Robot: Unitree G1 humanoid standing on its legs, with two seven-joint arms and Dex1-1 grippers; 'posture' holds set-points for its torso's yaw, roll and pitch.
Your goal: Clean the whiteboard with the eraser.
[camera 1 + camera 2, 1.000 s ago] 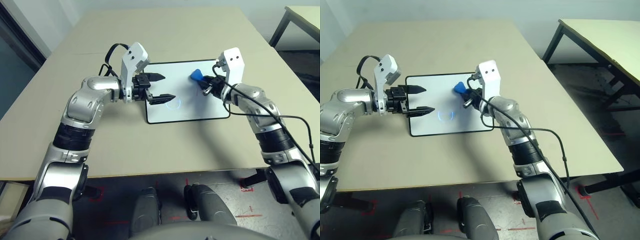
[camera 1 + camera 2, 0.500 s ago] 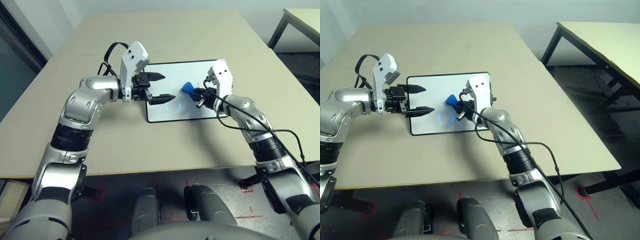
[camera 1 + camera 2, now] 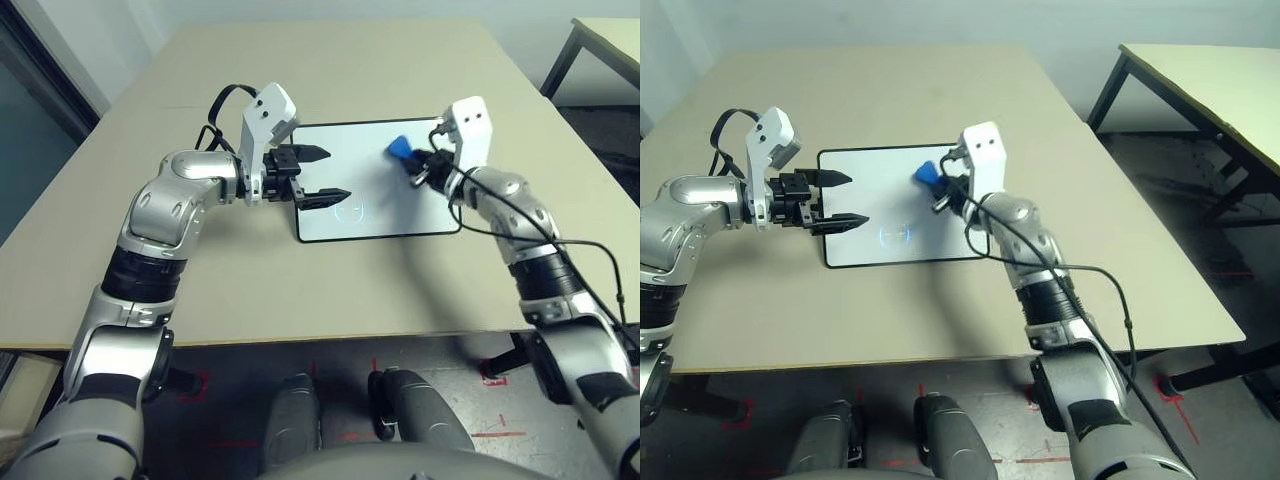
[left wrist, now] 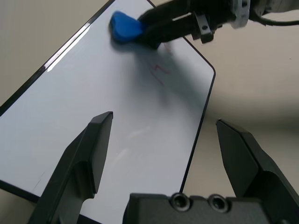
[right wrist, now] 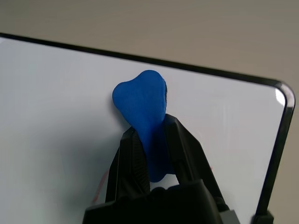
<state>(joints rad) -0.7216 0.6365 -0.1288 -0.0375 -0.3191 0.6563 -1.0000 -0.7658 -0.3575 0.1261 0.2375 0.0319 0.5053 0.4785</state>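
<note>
Soft shadow darkens the whiteboard (image 4: pixel 135 107); pale glare streaks one edge.

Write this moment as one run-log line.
right tool: shut on blue eraser | left tool: open | whiteboard: red marks remain

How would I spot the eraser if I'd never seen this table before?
On the big beige table lies a white, black-framed whiteboard. Over its far half, toward the robot's right, the right gripper pinches the eraser: a small, solid bright blue block with a rounded, lobed end, unlike the black fingers beside it.
</note>
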